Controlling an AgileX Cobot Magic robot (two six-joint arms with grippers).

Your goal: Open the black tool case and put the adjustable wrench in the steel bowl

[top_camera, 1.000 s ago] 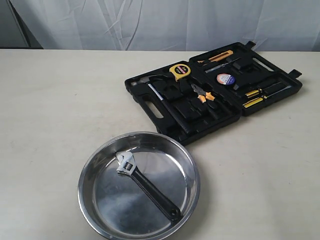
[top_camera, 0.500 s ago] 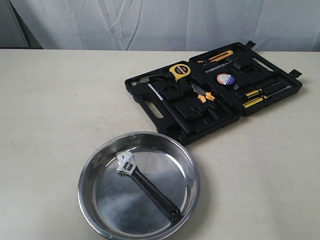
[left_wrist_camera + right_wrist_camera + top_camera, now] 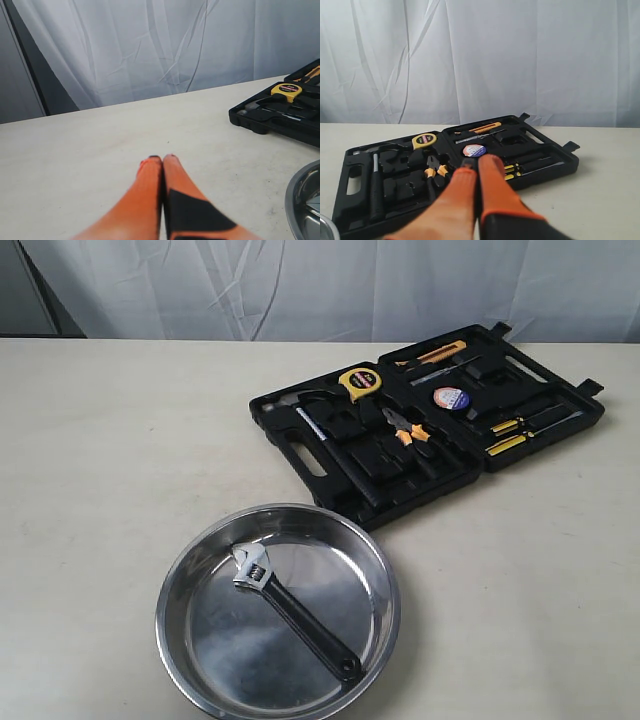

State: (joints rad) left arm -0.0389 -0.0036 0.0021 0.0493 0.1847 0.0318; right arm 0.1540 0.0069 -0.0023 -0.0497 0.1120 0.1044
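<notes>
Exterior looks steeply down; low wrist views both catch the black tool case (image 3: 547,159).

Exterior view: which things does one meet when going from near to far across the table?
Wide shiny round steel bowl holding the black-handled silver adjustable wrench → open flat black plastic tool case → white cloth curtain behind the table.

Tool case (image 3: 452,456) crowds steel bowl (image 3: 166,588); tabletop (image 3: 110,440) open leftward.

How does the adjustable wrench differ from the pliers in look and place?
The adjustable wrench has a plain black handle; the pliers have orange grips. The wrench lies loose in the steel bowl; the pliers sit slotted in the open black tool case. Both have metal heads.
</notes>
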